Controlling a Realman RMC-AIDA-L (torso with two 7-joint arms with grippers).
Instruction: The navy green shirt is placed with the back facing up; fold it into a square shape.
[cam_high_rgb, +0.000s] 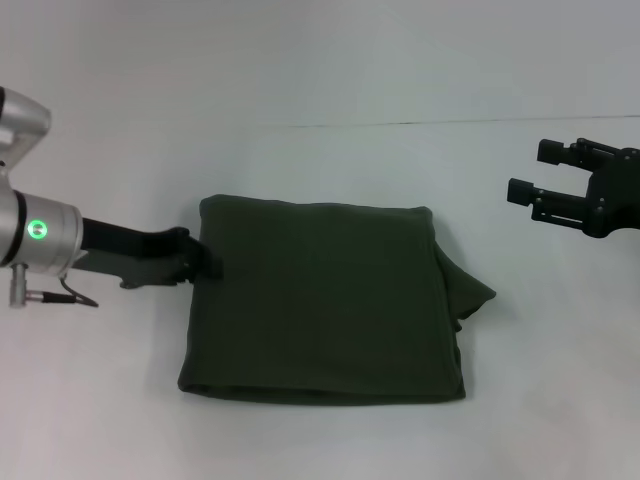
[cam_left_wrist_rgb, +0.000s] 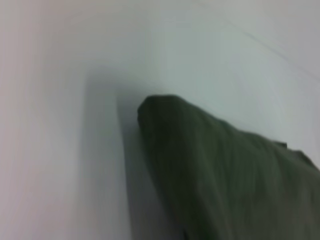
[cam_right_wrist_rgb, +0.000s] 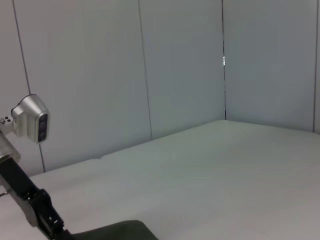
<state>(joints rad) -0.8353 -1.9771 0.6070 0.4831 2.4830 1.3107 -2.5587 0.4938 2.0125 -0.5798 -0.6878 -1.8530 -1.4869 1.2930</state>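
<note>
My left claw (cam_high_rgb: 205, 262) reaches in low from the left side of the white tabletop (cam_high_rgb: 330, 80) and meets the left edge of the navy green shirt (cam_high_rgb: 320, 300), near its far left corner. The tip sits right at the cloth, but I cannot tell whether the fingers are apart or closed on the fabric. From my left wrist the shirt (cam_left_wrist_rgb: 230, 175) fills only the lower right of the view, up close, as a rounded, folded edge lying on the tabletop (cam_left_wrist_rgb: 60, 150).

The shirt lies in the middle of the tabletop, folded into a roughly square block with neat far, left and near edges. On its right side a bit of fabric pokes out past the block in a loose point.

My right claw (cam_high_rgb: 535, 175) hangs above the tabletop well to the right of the shirt, touching nothing, its fingers spread apart. From my right wrist only a corner of the shirt (cam_right_wrist_rgb: 120, 231) shows, with my left arm (cam_right_wrist_rgb: 25, 190) beside it.
</note>
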